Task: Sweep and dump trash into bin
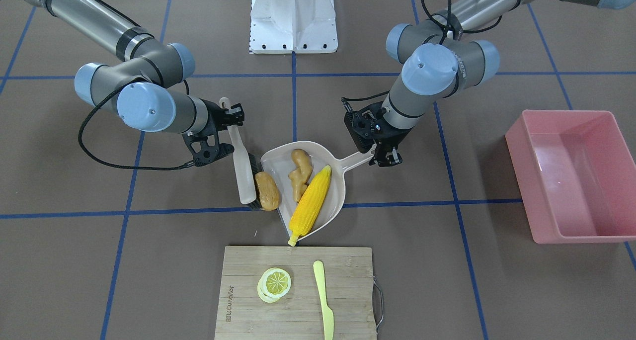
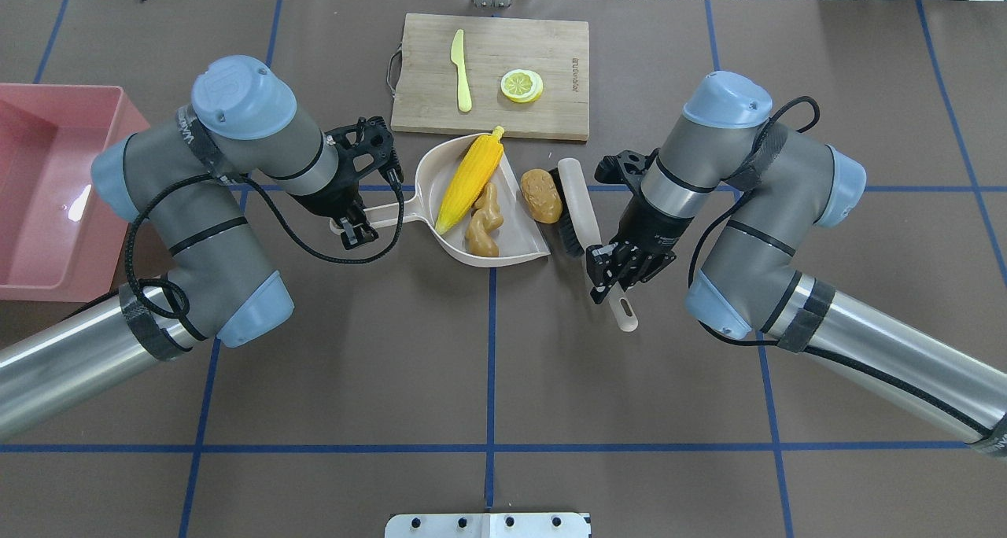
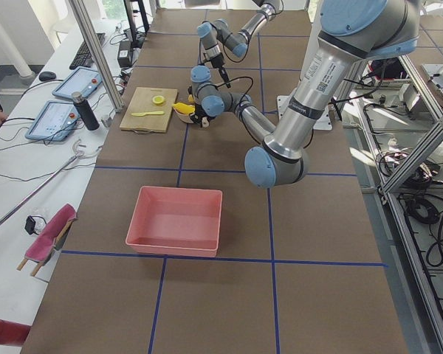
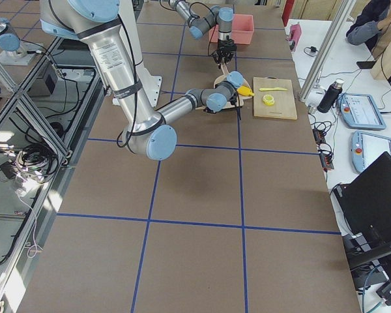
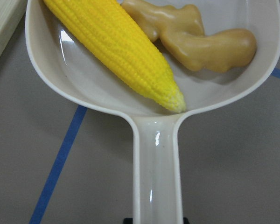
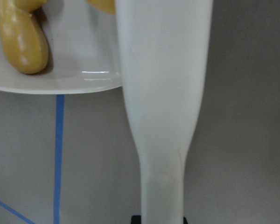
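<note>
We see the left claw (image 2: pixel 358 230) pinching the dustpan (image 2: pixel 425 178) by its handle; the corn cob (image 2: pixel 470 178) and ginger piece (image 2: pixel 482 225) lie side by side inside the pan; the right claw (image 2: pixel 616 280) is clamped on the brush (image 2: pixel 577 204) handle, bristles against the potato (image 2: pixel 541 196) at the pan's open lip on the surface (image 2: pixel 488 365); the pink bin (image 2: pixel 35 152) sits well apart, on the left arm's side

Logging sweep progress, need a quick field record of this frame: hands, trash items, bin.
left hand: shut on the dustpan handle
right hand: shut on the brush handle
corn: in the dustpan
ginger: in the dustpan
potato: outside it, between its open edge and the brush bristles
bin: empty, on the robot's left
progress: two of three swept in, nothing dumped
</note>
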